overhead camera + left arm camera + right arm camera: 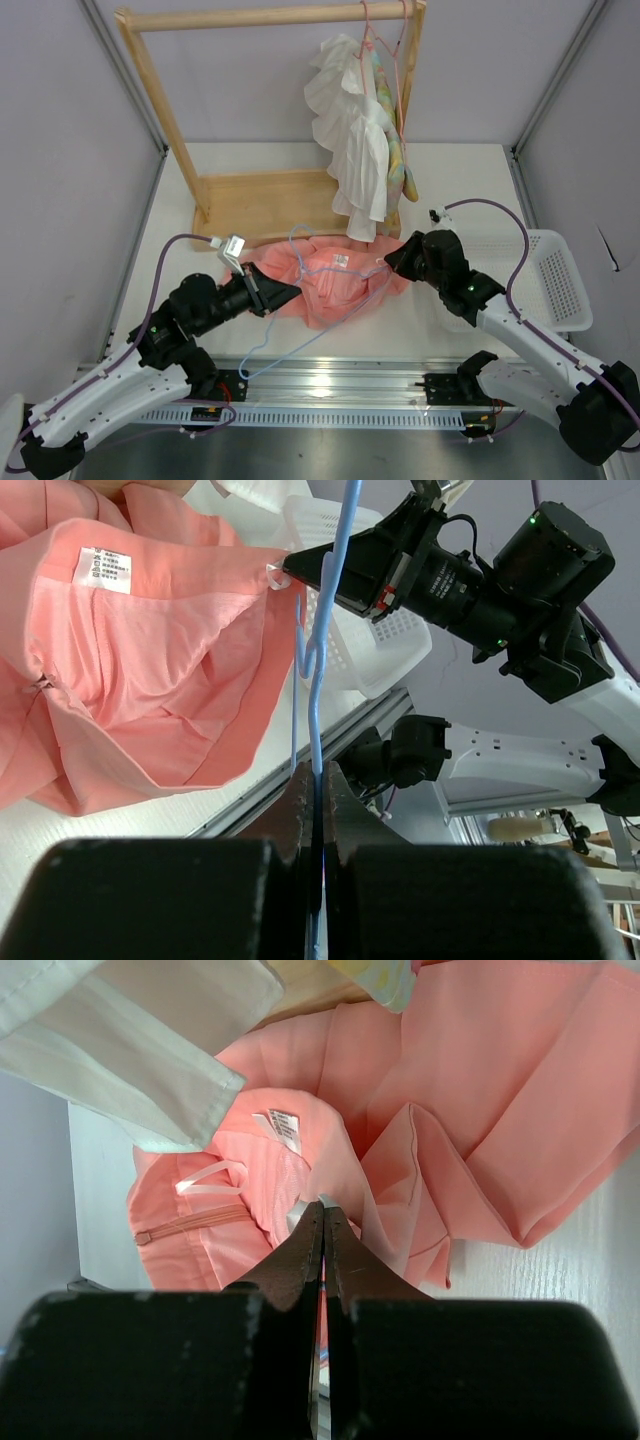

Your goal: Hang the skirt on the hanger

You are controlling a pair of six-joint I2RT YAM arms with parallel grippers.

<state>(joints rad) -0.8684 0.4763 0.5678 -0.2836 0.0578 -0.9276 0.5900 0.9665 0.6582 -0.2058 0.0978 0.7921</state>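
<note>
The salmon-pink skirt (340, 282) lies bunched on the table in front of the wooden rack, waistband open, its white label (105, 568) showing. My left gripper (288, 292) is shut on the thin light-blue hanger (262, 352), whose wire (318, 670) runs up from between my fingertips (320, 770) past the skirt's edge (150, 670). My right gripper (392, 262) is shut on the skirt's waistband edge (322, 1205), next to a white ribbon loop. It also shows in the left wrist view (285, 568), pinching the fabric. Pleats (480, 1090) spread to the right.
A wooden rack (250, 205) stands behind, with a white ruffled garment (350, 140) and a pastel garment (402, 165) hanging on pink-red hangers (385, 30). A white basket (555, 280) sits at the right. A metal rail (330, 380) runs along the near edge.
</note>
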